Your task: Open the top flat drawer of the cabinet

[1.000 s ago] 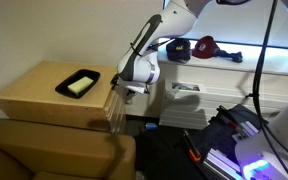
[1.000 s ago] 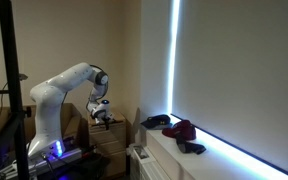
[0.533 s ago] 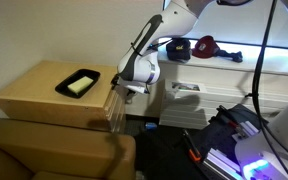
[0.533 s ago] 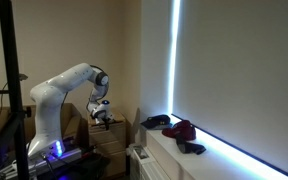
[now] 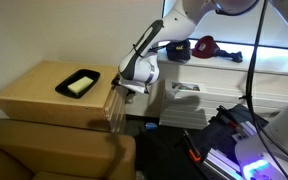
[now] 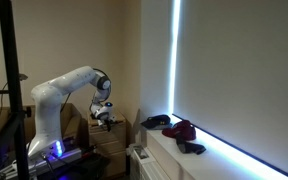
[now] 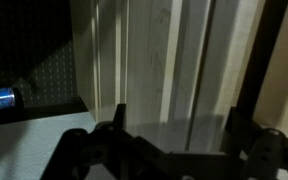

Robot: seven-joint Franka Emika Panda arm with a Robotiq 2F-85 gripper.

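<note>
The cabinet (image 5: 34, 95) is a low light-tan wooden box with its drawer stack on the face toward the arm; it also shows in an exterior view (image 6: 112, 137). The top flat drawer (image 5: 113, 95) is the thin strip just under the top edge. My gripper (image 5: 125, 91) is right at that upper edge of the drawer face, also seen in an exterior view (image 6: 106, 117). In the wrist view my gripper (image 7: 176, 122) has its fingers spread wide apart with the pale drawer fronts (image 7: 169, 55) close behind them. Whether a finger touches the drawer I cannot tell.
A black tray (image 5: 78, 83) with a pale object lies on the cabinet top. A brown upholstered seat (image 5: 44, 150) stands in front of the cabinet. A white ledge (image 5: 224, 75) holds red and black items (image 5: 204, 46). Equipment with blue light (image 5: 249, 150) stands beside the arm's base.
The arm's upper links have shifted slightly; the gripper stays at the cabinet's drawer face, nudged only a little.
</note>
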